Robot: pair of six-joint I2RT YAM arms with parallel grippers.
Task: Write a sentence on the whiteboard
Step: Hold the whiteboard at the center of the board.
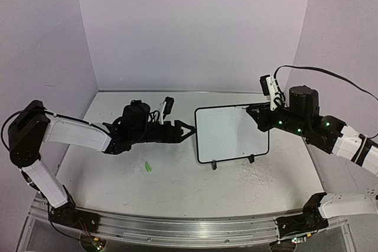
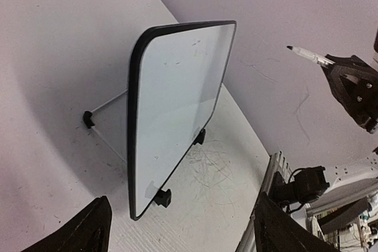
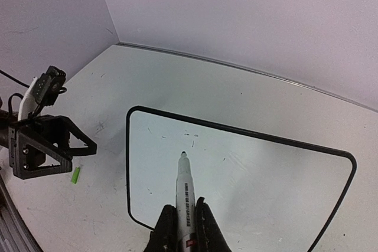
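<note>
The right jaws, mostly cut off in their wrist view, pinch a white marker (image 3: 185,196); whether its tip touches the whiteboard (image 3: 248,175) is unclear. Glossy white with a thin black rounded frame, the board stands tilted on small black feet just 3 o'clock of the scuffed counter's (image 1: 177,193) centre. The left jaws, spread wide, sit at its 9 o'clock; a tiny green piece (image 1: 147,168) lies at 8 o'clock.

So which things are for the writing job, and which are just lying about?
For the job:
whiteboard
pen, held in the right gripper

Just lying about:
small green bit on the table
</note>
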